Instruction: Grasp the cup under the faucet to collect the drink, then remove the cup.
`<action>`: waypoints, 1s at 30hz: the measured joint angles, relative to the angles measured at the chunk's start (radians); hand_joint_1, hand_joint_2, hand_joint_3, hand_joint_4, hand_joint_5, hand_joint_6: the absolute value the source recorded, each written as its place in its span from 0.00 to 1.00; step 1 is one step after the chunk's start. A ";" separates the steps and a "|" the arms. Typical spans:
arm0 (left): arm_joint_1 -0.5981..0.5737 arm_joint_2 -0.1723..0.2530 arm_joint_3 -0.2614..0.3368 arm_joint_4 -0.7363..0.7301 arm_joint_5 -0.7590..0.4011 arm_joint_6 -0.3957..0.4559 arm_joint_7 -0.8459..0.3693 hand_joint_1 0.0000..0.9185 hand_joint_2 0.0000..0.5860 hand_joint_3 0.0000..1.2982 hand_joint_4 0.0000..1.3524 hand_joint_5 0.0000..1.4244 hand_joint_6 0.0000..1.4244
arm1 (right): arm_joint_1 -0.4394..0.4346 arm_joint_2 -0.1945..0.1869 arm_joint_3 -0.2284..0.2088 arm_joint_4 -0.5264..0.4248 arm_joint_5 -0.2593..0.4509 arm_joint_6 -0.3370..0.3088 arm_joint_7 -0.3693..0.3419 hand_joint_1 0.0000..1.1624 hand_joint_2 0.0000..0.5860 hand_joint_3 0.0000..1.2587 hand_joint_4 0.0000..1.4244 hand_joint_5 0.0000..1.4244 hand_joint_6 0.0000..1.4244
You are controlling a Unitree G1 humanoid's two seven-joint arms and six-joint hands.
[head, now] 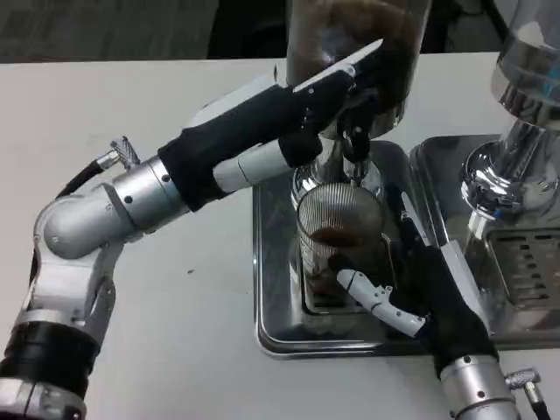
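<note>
White surface [131, 105], steel drip tray [271, 332]: ribbed clear cup [337, 232] under faucet [354, 144], brown drink inside. Right hand [411, 280] clasps cup; left hand [324, 96] on faucet lever, grip unclear.

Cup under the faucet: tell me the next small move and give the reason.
Probably keep the cup steady under the faucet a little longer. The right hand grips it from the right on the steel tray, and the left hand is up at the dispenser's tap. Some dark drink shows in the cup, but it looks far from full, so pulling it away now seems early.
</note>
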 measured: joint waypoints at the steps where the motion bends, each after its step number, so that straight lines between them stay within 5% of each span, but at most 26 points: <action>1: 0.002 0.000 0.003 -0.009 -0.002 0.006 -0.005 0.00 0.08 0.00 0.00 0.00 0.00 | 0.000 0.000 0.000 0.000 0.000 0.000 0.000 0.50 0.43 0.00 0.00 0.00 0.00; 25: 0.179 0.055 0.156 -0.259 -0.145 0.079 -0.035 0.00 0.10 0.06 0.00 0.05 0.06 | -0.004 -0.013 -0.008 0.007 0.009 -0.012 0.014 0.49 0.43 0.00 0.00 0.00 0.00; 30: 0.257 0.072 0.209 -0.321 -0.190 0.101 -0.034 0.00 0.10 0.12 0.08 0.11 0.09 | -0.004 -0.015 -0.011 0.007 0.012 -0.013 0.018 0.49 0.43 0.00 0.00 0.00 0.00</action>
